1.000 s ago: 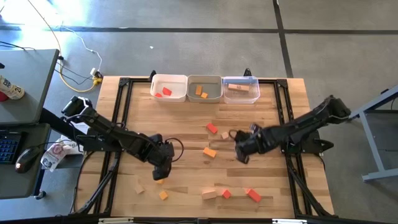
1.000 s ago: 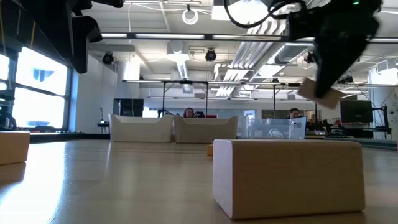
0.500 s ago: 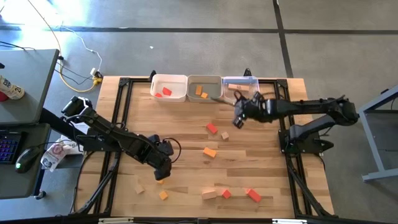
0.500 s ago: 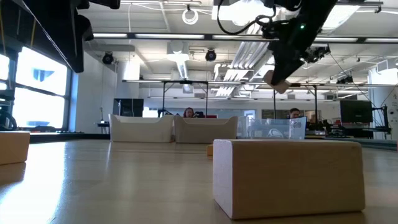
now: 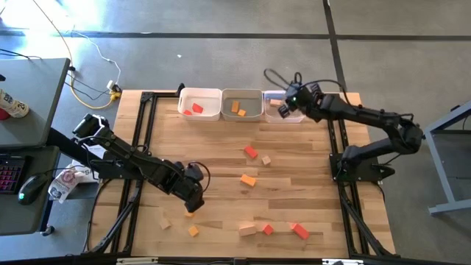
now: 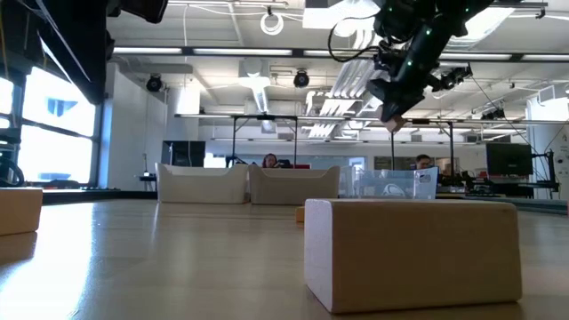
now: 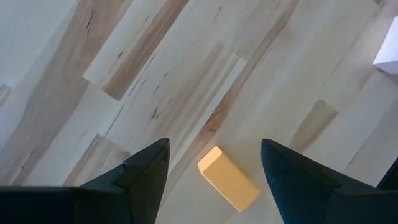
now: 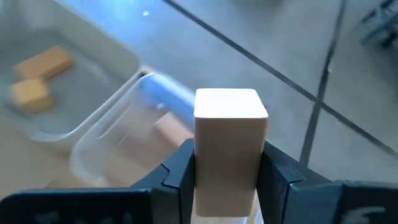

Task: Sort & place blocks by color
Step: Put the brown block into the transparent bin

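Note:
My right gripper [image 5: 282, 110] is shut on a pale wood block [image 8: 230, 134] and hovers above the clear bin [image 5: 293, 99] at the table's far edge. That bin holds another pale block [image 8: 171, 130]. In the low view the gripper [image 6: 391, 111] hangs high over the table. My left gripper [image 5: 193, 206] is open at the near left of the table, pointing down. Its fingers stand on either side of an orange-yellow block [image 7: 228, 178] that lies flat on the table, untouched. My right gripper pinches the pale block by two opposite sides [image 8: 202, 155] between its two fingers. The fingers slant downward toward the far edge. The block is lifted clear above the clear bin, and its free end [image 8: 230, 102] sticks out past the fingertips.
A white bin [image 5: 207, 112] with red blocks and a grey bin [image 5: 252, 115] with orange blocks stand left of the clear one. Loose blocks lie mid-table [image 5: 251, 152] [image 5: 248, 179] and along the near edge [image 5: 247, 230] [image 5: 299, 231]. A large-looking pale block [image 6: 409, 253] fills the low view.
My right gripper has swung from the middle of the table toward the far edge and risen, carrying the pale block over the clear bin and turning as it went. My left gripper has rolled about its own pointing line while staying in place.

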Controlling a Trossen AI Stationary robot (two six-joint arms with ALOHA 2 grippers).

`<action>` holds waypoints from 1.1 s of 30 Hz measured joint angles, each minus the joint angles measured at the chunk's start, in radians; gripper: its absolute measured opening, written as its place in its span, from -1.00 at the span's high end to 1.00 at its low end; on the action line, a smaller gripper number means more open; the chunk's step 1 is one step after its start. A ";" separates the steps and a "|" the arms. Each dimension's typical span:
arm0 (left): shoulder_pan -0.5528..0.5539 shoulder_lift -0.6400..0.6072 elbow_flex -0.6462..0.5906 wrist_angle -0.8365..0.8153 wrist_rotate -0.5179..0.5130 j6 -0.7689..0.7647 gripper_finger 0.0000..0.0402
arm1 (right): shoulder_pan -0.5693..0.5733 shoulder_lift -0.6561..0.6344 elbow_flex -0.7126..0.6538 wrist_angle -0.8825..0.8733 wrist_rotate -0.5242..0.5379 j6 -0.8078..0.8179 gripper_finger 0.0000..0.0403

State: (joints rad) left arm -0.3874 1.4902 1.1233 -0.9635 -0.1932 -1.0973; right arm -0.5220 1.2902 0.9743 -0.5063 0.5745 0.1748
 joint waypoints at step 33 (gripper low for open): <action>-0.035 0.000 0.000 -0.021 0.048 -0.240 -0.19 | -0.179 0.280 -0.007 0.071 -0.201 0.070 -0.36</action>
State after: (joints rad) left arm -0.4226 1.4902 1.1233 -0.9844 -0.1454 -1.3378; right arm -0.7006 1.5700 0.9668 -0.4355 0.3740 0.2449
